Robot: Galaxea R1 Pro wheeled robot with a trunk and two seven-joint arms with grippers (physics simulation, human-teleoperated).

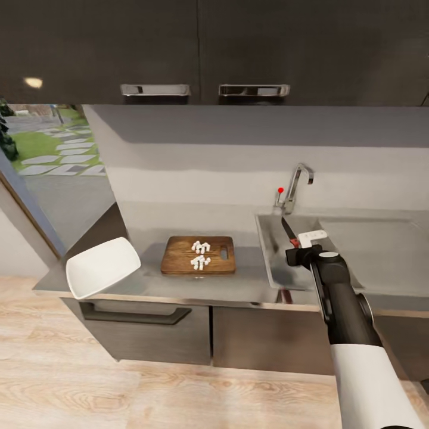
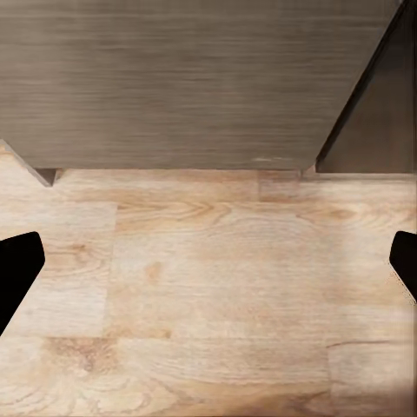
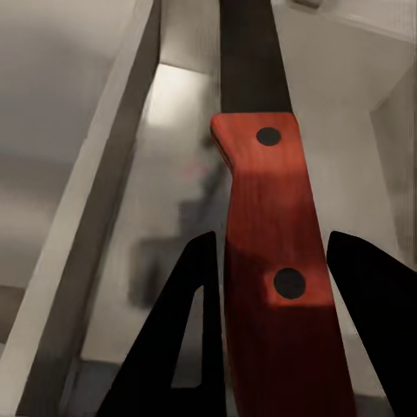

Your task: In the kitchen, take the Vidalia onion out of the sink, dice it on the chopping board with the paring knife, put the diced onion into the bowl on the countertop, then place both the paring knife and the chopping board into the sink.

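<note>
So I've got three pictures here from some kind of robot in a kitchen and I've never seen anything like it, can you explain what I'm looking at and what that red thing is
These are computer-rendered pictures from a two-armed robot on wheels, steered by a person. The big picture is from a camera on its head, looking down at a grey countertop. On it lie a brown chopping board with white diced onion on top and, to its left, a white bowl at the counter's corner. To the right is the sink with its tap.

The other two pictures come from cameras near each pincer. The right pincer is shut on the red thing: the handle of a paring knife, held over the sink. The left pincer is open, holding nothing, and faces the wooden floor.
</note>
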